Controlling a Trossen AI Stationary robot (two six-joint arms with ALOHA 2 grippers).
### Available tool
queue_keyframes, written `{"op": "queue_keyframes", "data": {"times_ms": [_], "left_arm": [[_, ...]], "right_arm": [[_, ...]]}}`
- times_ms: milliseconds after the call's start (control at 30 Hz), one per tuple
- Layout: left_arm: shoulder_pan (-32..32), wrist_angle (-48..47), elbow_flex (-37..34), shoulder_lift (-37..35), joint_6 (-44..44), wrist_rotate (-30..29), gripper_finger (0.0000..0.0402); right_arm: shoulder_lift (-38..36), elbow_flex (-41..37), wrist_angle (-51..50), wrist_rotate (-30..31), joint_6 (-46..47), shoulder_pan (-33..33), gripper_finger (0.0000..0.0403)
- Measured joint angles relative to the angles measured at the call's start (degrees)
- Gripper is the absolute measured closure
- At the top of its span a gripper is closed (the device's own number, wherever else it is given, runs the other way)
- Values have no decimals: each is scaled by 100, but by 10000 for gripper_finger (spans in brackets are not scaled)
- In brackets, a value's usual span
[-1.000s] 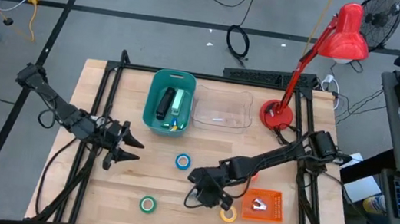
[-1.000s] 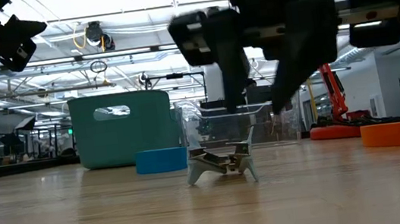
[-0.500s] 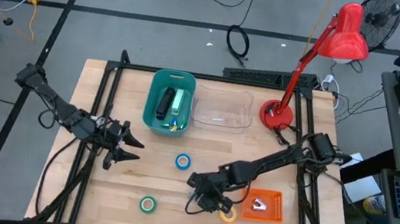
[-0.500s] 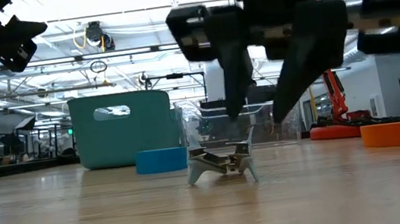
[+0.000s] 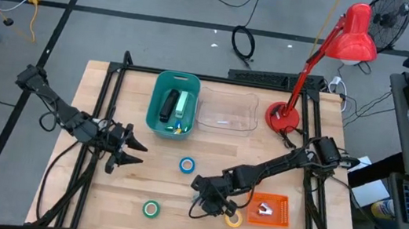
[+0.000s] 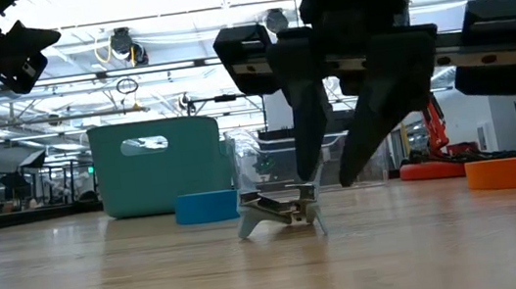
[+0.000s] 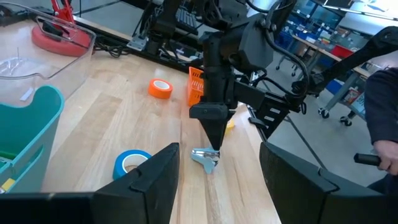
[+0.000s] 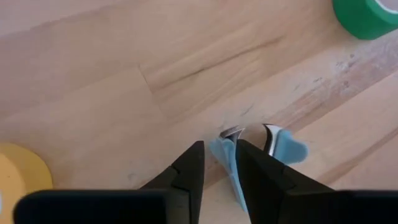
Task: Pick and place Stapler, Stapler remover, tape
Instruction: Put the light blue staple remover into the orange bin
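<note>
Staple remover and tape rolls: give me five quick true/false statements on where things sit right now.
1. The right gripper has its fingers down around the staple remover. True.
2. The staple remover is lifted clear of the table. False: it rests on the wooden table.
3. The blue tape roll lies inside the teal bin. False: it lies on the table in front of the bin.
4. The green tape roll lies on the table. True.
5. The left gripper holds the yellow tape roll. False: it is open, holding nothing.
</note>
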Motion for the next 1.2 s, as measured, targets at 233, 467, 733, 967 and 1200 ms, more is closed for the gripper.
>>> {"op": "queue_keyframes", "data": {"times_ms": [233,467,733,967,1200], "left_arm": [[0,2,0,1,0,2,176],[0,4,0,1,0,2,176],[0,13,0,-1,2,4,176],[0,9,0,0,21,3,176],[0,9,0,1,53,4,176]], "right_arm": [[-2,0,9,144,2,0,352],[26,0,30,148,4,-27,390],[46,9,58,284,47,-56,400],[-168,-11,-85,1250,-32,-55,402],[-950,-4,-252,2196,609,-52,402]]}}
